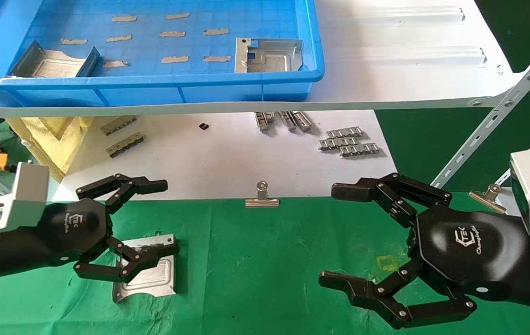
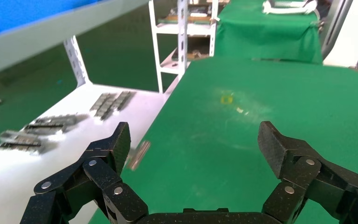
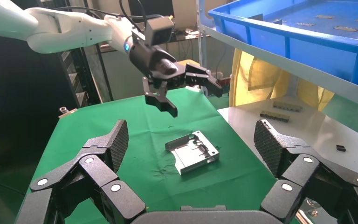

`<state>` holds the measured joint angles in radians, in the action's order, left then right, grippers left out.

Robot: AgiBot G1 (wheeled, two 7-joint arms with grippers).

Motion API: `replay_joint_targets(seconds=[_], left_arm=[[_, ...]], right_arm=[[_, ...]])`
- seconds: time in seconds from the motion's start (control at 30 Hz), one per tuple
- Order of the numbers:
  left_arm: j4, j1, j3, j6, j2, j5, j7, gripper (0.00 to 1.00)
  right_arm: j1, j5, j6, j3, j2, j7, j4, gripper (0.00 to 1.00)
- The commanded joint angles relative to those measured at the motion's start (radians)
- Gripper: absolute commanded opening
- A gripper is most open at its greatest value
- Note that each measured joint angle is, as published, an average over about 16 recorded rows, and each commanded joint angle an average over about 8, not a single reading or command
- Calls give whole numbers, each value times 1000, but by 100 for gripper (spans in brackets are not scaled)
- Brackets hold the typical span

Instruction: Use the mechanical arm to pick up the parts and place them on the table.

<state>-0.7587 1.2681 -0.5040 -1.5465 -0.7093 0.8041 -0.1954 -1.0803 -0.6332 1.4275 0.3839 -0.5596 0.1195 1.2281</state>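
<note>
One silvery stamped part (image 1: 151, 274) lies flat on the green table (image 1: 269, 270); it also shows in the right wrist view (image 3: 193, 151). My left gripper (image 1: 153, 218) is open and empty. It hovers above that part and clear of it, as the right wrist view shows (image 3: 182, 91). In its own view (image 2: 196, 144) only green cloth lies between the fingers. My right gripper (image 1: 334, 235) is open and empty over the table's right side (image 3: 192, 135). Two more parts (image 1: 56, 63) (image 1: 267, 55) lie in the blue tray (image 1: 153, 83).
The blue tray stands on the white shelf (image 1: 409, 56), whose upright posts stand at the right. A white board under the shelf holds ribbed strips (image 1: 348, 142). Binder clips (image 1: 261, 195) (image 1: 488, 195) sit at the cloth's far edge.
</note>
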Motion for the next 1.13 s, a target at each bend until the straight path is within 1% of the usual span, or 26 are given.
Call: replay_joint_targets(seconds=[0.03, 0.83, 0.97, 1.13], left_arm=[[-38, -14, 16, 4, 7, -5, 28, 100], [-496, -183, 212, 48, 92, -69, 360, 100], [-546, -201, 233, 52, 102, -77, 391, 100], [-560, -207, 240, 54, 105, -80, 398, 100]], right_arm=[[0, 0, 0, 0, 0, 0, 0, 100], [0, 0, 0, 0, 0, 0, 0, 100], [0, 0, 0, 0, 0, 0, 0, 100], [0, 0, 0, 0, 0, 0, 0, 100]])
